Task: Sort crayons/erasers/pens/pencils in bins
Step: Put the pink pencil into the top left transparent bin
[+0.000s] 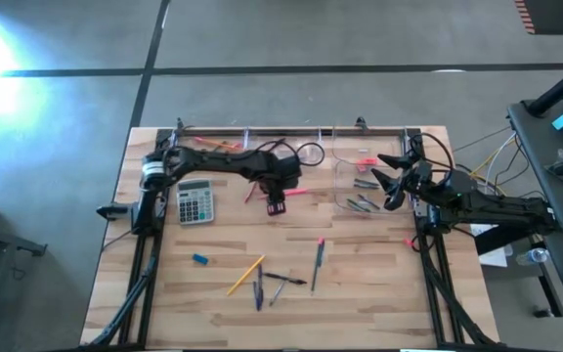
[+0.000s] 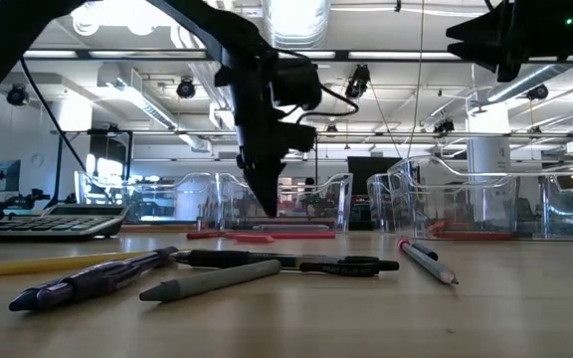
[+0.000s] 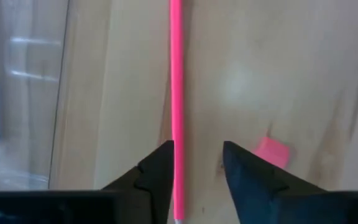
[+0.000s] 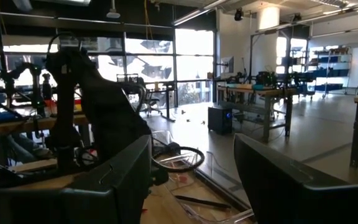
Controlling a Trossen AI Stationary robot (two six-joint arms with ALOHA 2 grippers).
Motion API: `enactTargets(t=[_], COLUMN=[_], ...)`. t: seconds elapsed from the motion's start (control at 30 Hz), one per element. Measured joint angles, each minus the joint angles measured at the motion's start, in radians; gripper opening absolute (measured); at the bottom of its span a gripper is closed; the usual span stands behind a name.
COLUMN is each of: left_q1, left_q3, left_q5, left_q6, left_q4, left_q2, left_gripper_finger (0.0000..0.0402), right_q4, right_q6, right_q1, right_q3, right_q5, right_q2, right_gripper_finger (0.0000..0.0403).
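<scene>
My left gripper (image 3: 197, 149) stands open over the middle of the table, pointing steeply down. A pink pencil (image 3: 176, 74) lies flat on the wood and runs between its two fingers, close along one of them. In the low view the fingertips (image 2: 267, 207) hang just above the table. A pink eraser (image 3: 271, 151) lies on the wood beside the other finger. My right gripper (image 4: 191, 149) waits open with nothing in it, raised at the table's right edge (image 1: 391, 181) beside the clear bins (image 1: 360, 176).
A grey calculator (image 1: 194, 202) lies left of the gripper. Clear bins (image 2: 306, 199) line the far edge, some holding pencils and pens. Toward the near edge lie a blue eraser (image 1: 200, 259), a yellow pencil (image 1: 245, 276) and several pens (image 1: 272, 286).
</scene>
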Motion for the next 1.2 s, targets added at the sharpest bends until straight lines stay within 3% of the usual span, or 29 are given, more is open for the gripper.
enactTargets(t=[0.2, 0.5, 0.7, 1.2], left_q1=[0.030, 0.051, 0.031, -0.020], left_q3=[0.094, 0.109, 0.105, 0.125], left_q5=[-0.001, -0.027, -0.031, -0.177], left_q6=[0.000, -0.004, -0.012, -0.009], left_q4=[-0.077, -0.098, -0.106, -0.098], left_q2=[0.106, 0.177, 0.183, 0.135], left_gripper_finger=[0.0136, 0.0136, 0.0136, 0.0136], right_q4=[-0.006, -0.008, -0.008, -0.007], right_q6=[0.000, 0.000, 0.000, 0.000], right_q1=[0.000, 0.000, 0.000, 0.000], right_q3=[0.000, 0.000, 0.000, 0.000], right_q5=[0.000, -0.020, -0.022, -0.022], right_q2=[0.000, 0.000, 0.000, 0.000], right_gripper_finger=[0.0219, 0.0219, 0.0219, 0.0219])
